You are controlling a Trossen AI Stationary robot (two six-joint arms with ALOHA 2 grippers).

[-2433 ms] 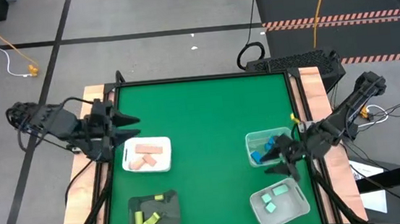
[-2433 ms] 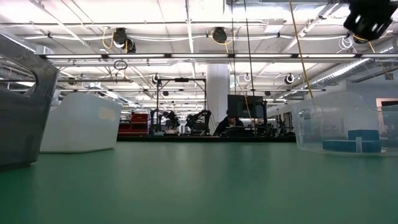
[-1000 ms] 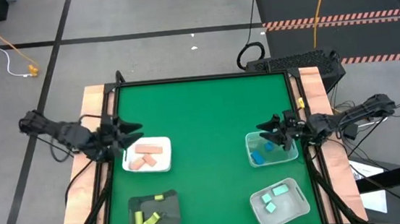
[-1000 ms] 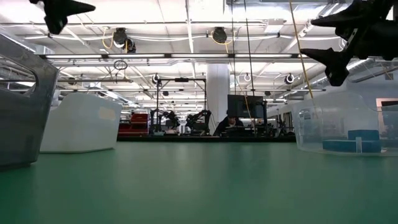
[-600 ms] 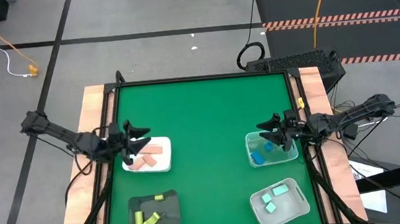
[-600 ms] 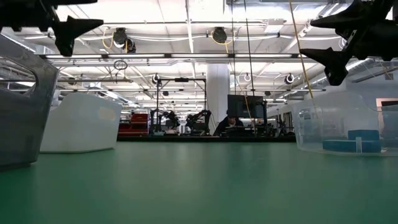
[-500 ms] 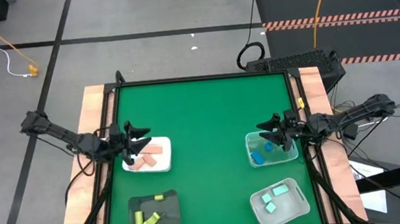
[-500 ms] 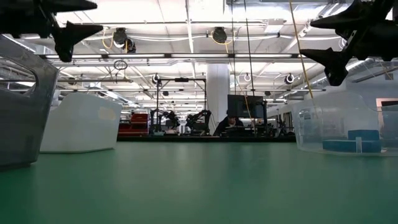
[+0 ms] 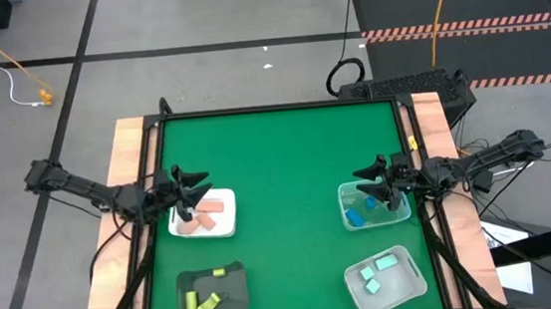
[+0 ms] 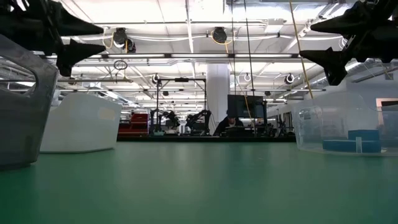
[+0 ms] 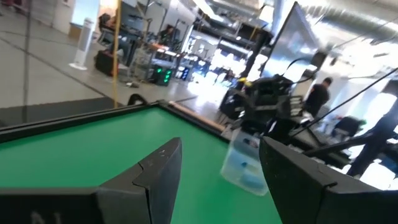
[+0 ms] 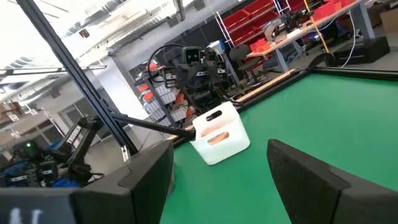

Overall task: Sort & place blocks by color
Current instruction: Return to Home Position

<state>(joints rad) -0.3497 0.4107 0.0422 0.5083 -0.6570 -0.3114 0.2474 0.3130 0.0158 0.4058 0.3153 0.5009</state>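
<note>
Salmon pink blocks (image 9: 208, 212) lie in a white tray (image 9: 228, 226) at the left. Yellow blocks (image 9: 207, 302) lie in a dark tray (image 9: 229, 291) near the front left. Blue blocks (image 9: 358, 216) sit in a clear bin (image 9: 397, 214) at the right, and mint blocks (image 9: 376, 271) in a second clear bin (image 9: 412, 283) at the front right. My left gripper (image 9: 198, 184) (image 11: 221, 143) hangs open and empty above the white tray's far left corner. My right gripper (image 9: 364, 187) (image 12: 221, 144) hangs open and empty above the blue bin.
The middle of the green mat (image 9: 284, 194) lies bare between the trays and bins. Wooden rails (image 9: 124, 158) run along the table's left and right sides. In the low view the dark tray (image 10: 18, 106) and the blue bin (image 10: 348, 127) stand at either side.
My left gripper has come down and moved toward the table's right edge, from beside the white tray's left edge to over its far left corner, its fingers turning more level. It stays open and empty. The blocks, trays and bins have not moved.
</note>
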